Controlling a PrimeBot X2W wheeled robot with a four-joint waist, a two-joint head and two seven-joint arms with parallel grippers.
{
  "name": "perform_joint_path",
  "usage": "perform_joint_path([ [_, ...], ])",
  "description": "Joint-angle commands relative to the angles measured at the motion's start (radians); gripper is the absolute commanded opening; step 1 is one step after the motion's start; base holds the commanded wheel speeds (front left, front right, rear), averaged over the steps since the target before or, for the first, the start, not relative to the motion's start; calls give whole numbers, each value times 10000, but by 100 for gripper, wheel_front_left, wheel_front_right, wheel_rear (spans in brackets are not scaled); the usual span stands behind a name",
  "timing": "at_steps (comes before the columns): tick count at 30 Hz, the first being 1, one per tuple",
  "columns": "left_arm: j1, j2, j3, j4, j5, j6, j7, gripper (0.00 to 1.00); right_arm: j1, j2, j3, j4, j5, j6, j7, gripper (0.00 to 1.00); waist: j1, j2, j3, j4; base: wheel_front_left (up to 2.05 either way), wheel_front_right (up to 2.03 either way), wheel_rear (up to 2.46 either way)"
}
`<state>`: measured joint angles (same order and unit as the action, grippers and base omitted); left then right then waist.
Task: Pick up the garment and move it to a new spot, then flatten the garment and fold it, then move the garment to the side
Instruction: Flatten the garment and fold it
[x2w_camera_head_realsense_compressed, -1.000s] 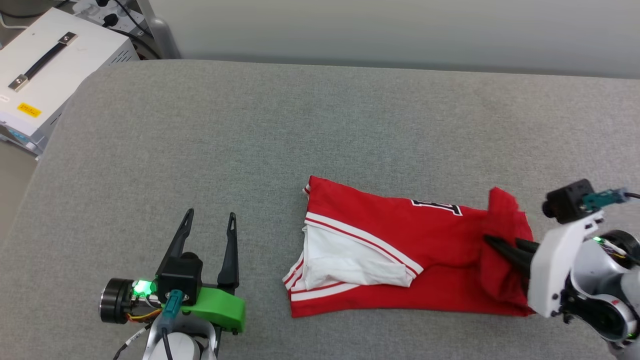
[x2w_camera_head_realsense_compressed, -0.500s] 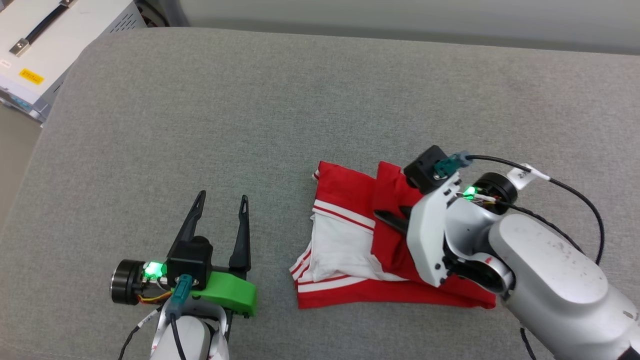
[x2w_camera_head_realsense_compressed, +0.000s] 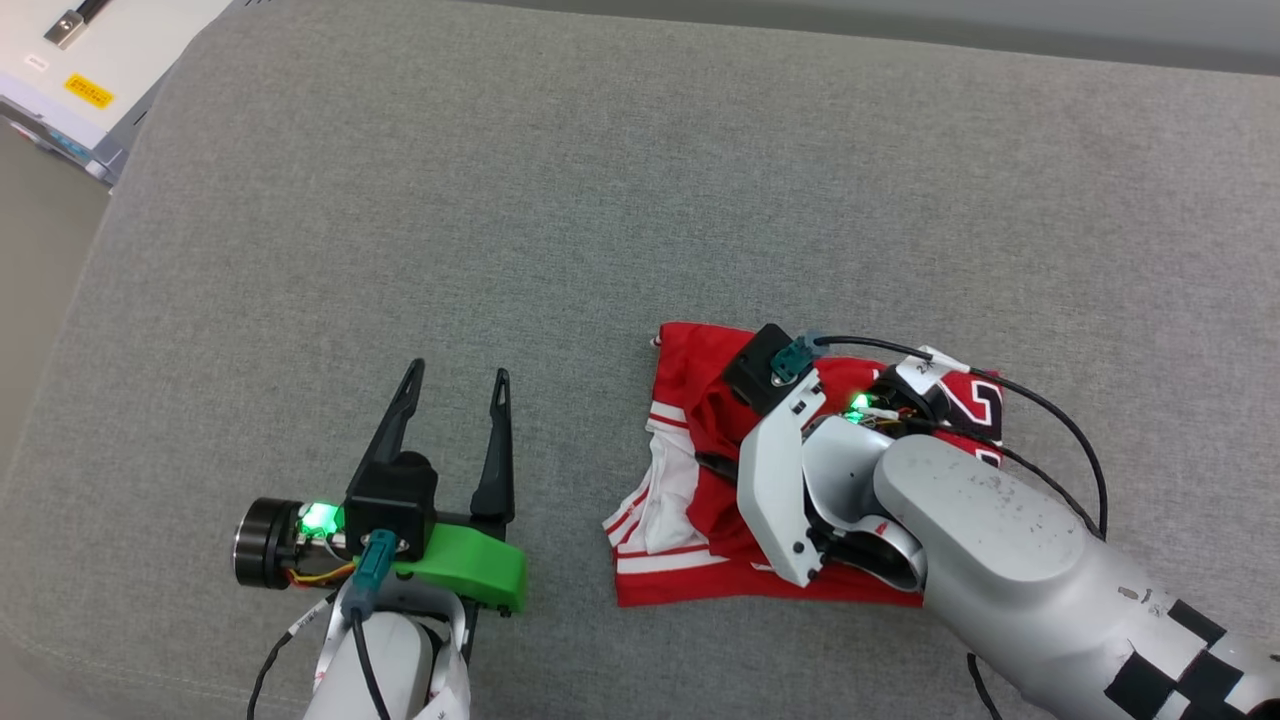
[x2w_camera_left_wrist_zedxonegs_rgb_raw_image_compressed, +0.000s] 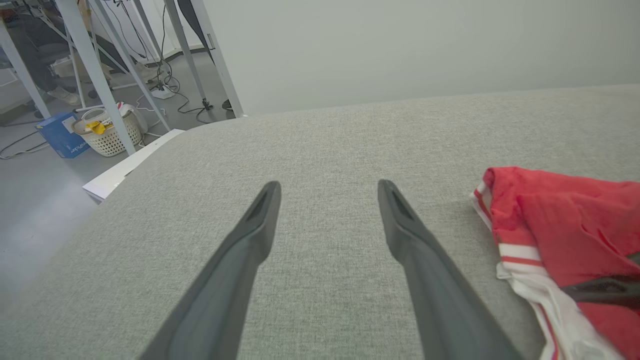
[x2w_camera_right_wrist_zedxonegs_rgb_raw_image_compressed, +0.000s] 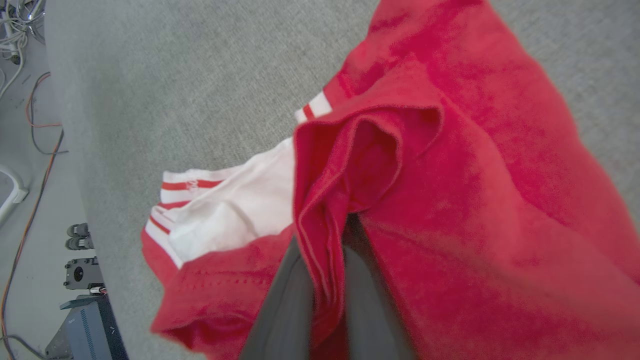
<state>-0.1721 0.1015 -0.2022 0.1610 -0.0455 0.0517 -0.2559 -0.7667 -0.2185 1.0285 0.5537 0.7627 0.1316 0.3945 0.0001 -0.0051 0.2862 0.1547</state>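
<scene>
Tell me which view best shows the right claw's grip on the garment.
Right wrist view: the right claw is shut on a red fold of the garment, seen close up. Head view: the arm hides most of it; one fingertip pokes out. Left wrist view: one dark finger at the edge.

Scuffed white right forearm (x2w_camera_head_realsense_compressed: 990, 530), black squares (x2w_camera_head_realsense_compressed: 1130, 685), perhaps stickers, dark left pincer (x2w_camera_head_realsense_compressed: 456, 370), green bracket (x2w_camera_head_realsense_compressed: 470, 565)

Lab, floor cables (x2w_camera_left_wrist_zedxonegs_rgb_raw_image_compressed: 172, 80), metal frame legs (x2w_camera_left_wrist_zedxonegs_rgb_raw_image_compressed: 97, 75)
</scene>
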Motion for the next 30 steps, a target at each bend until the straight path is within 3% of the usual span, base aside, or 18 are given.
perform_joint_path([
  [1, -179, -50, 41, 47, 74, -24, -59, 100, 22, -29, 245, 336, -44, -9, -130, 0, -1, 51, -19, 18, 0, 0, 0],
  [2, -157, -57, 62, 61, 81, -20, -59, 100, -15, -27, 377, 413, -74, -9, -319, 0, -1, 51, -56, -3, 0, 0, 0],
  [3, -126, -55, 85, 74, 87, -17, -59, 100, -38, -24, 427, 440, -49, -9, -489, 20, -1, 51, -100, -37, 0, 0, 0],
  [4, -82, -41, 119, 91, 93, -19, -59, 100, -85, -44, 475, 411, -20, -9, -698, 47, -1, 51, -161, -86, 0, 0, 0],
  [5, -45, -28, 140, 107, 100, -24, -59, 100, -139, -97, 496, 349, -32, -9, -911, 97, -1, 51, -221, -122, 0, 0, 0],
  [11, 223, 26, 216, 141, 165, -27, -59, 100, -252, -811, 35, -557, -268, -9, -2619, 100, -1, 51, -721, -450, 0, 0, 0],
  [15, 420, 86, 292, 125, 178, -16, -59, 100, 91, -1297, -1224, -1148, -707, -9, -3744, 100, -1, 51, -1046, -761, 0, 0, 0],
  [19, 584, 141, 342, 114, 200, -2, -59, 100, 600, -1504, -2940, -1245, -1910, -9, -4827, 100, -1, 51, -1317, -1063, 0, 0, 0],
  [22, 694, 165, 361, 96, 204, -2, -59, 100, 1191, -1378, -4354, -1234, -3052, -9, -5586, 100, -1, 51, -1486, -1236, 0, 0, 0],
  [24, 808, 195, 383, 81, 202, -5, -59, 100, 1951, -1088, -5838, -1391, -4421, -9, -6136, 100, -1, 51, -1645, -1389, 0, 0, 0],
  [30, 1063, 228, 471, 9, 156, 17, -59, 100, 3634, -95, -8302, -2426, -6189, -9, -6520, 100, -1, 51, -1941, -1623, 0, 0, 0],
])
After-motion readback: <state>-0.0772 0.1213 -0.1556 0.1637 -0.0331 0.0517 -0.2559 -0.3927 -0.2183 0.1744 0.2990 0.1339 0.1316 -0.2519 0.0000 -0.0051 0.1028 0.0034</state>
